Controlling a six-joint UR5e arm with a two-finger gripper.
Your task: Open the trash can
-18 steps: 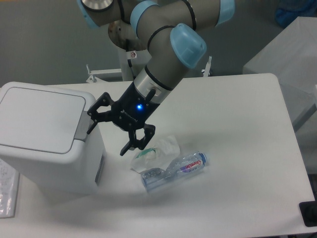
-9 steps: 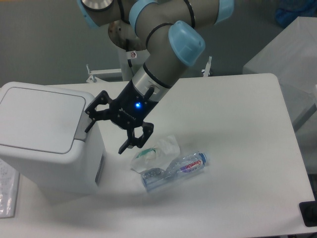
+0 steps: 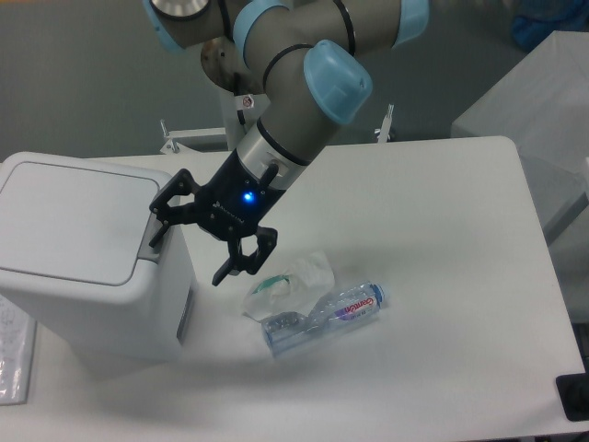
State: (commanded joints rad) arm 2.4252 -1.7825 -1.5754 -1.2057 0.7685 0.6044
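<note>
The gripper (image 3: 189, 247) is hovering wide open and empty beside the trash can (image 3: 87, 258), its lid lying shut.

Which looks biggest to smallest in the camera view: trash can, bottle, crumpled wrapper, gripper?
1. Trash can, by far the largest.
2. Gripper, fingers spread open; it may sit nearer the camera, so this rank is unsure.
3. Bottle.
4. Crumpled wrapper, only slightly smaller than the bottle.

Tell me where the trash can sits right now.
The trash can stands at the table's left edge in the camera view, lid closed, with the open gripper right beside its right-hand rim.
</note>
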